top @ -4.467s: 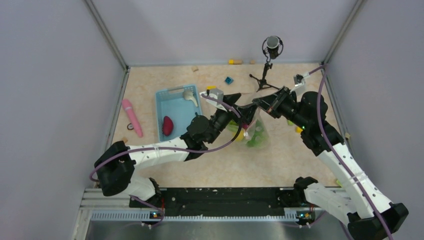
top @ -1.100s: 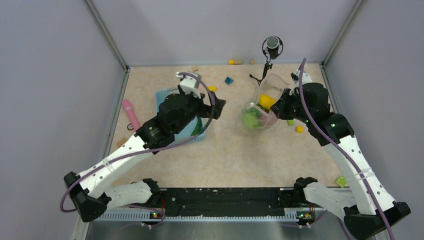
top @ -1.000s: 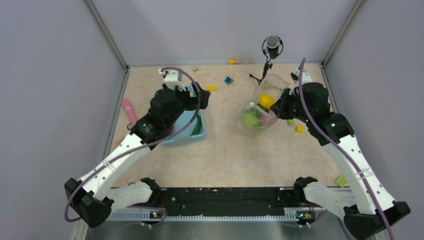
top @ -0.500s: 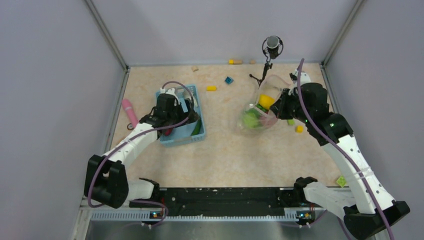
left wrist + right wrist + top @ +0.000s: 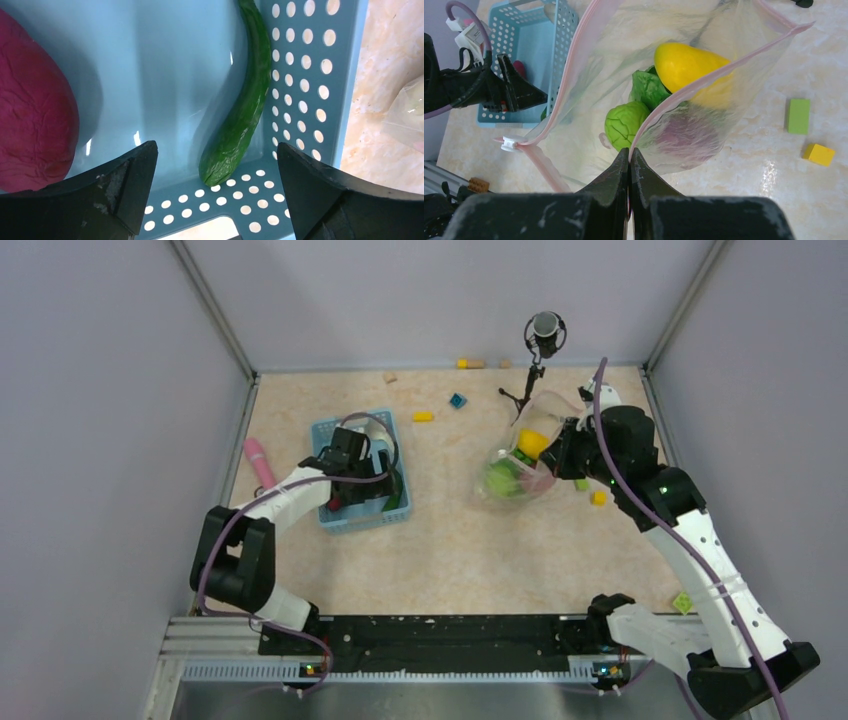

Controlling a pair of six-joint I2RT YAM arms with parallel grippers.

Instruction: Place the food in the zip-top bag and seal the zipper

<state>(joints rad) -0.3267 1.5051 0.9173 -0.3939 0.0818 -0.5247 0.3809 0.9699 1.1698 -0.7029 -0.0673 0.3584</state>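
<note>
The basket wall (image 5: 310,100) beside the cucumber (image 5: 250,90) may be struck by the empty, wide-open left tool (image 5: 216,147); the zip-top bag (image 5: 599,65) is pinched by the right tool (image 5: 629,152).

A light blue basket (image 5: 322,428) stood on the beige worktop (image 5: 450,560), and a pink stick (image 5: 259,462) lay near its left side. A small microphone on a tripod (image 5: 545,332) stood by the back wall. A yellow block (image 5: 423,417) and a blue block (image 5: 457,400) lay between basket and tripod.

Bright, even overhead light leaves small white glints on the blue basket (image 5: 165,75) floor and a soft shadow beside the cucumber (image 5: 250,100), just ahead of the left gripper (image 5: 215,152).
</note>
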